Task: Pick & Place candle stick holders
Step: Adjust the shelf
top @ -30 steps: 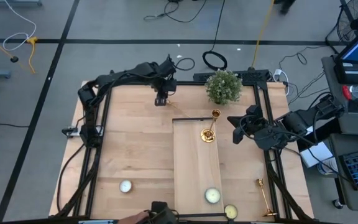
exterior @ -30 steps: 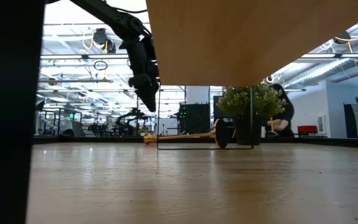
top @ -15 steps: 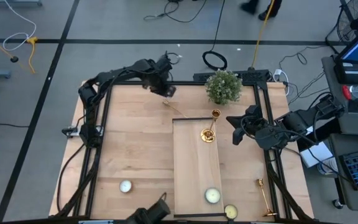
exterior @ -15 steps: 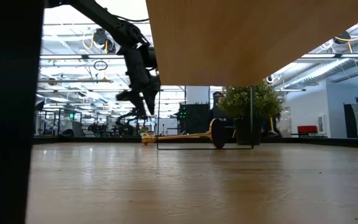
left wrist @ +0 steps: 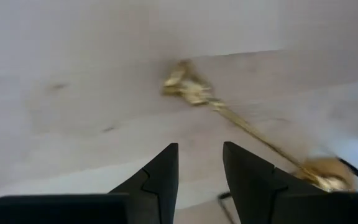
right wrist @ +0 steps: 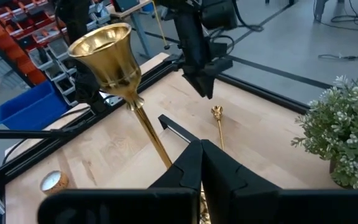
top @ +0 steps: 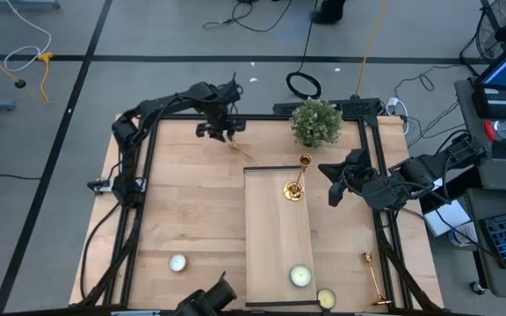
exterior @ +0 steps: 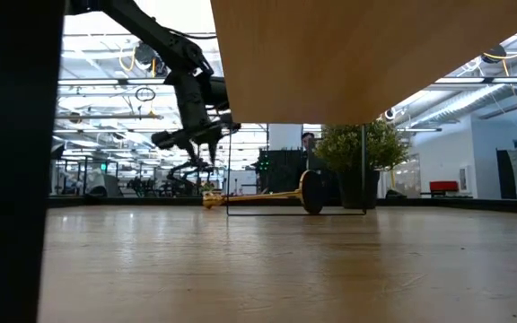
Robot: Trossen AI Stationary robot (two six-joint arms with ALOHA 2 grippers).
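Note:
One gold candle stick holder (top: 242, 151) lies on its side on the table near the far edge, also seen in the low view (exterior: 258, 196). My left gripper (top: 222, 133) hangs open just above its cup end (left wrist: 185, 87), pointing steeply down. A second holder (top: 297, 178) stands on the raised wooden board (top: 275, 237), with my right gripper (top: 328, 186) shut beside it. A third holder (top: 374, 279) lies near the right near corner. My right gripper is empty beside the second holder, coming about level from the table's right. Its own fingers (right wrist: 188, 168) are clear of the holder. The holder is upright, flared end (right wrist: 104, 43) up. Its lower end rests on the board.
A potted plant (top: 316, 123) stands at the far edge, right of my left gripper. Round candles sit at the near left (top: 177, 262), on the board (top: 300, 276) and beside it (top: 326, 298). A black frame (top: 143, 175) rims the table.
My left gripper has rolled about a quarter turn about its own pointing line, so the low view now shows both fingers side by side. It has also drifted a little toward the table's left edge and sunk slightly over the lying holder's cup end.

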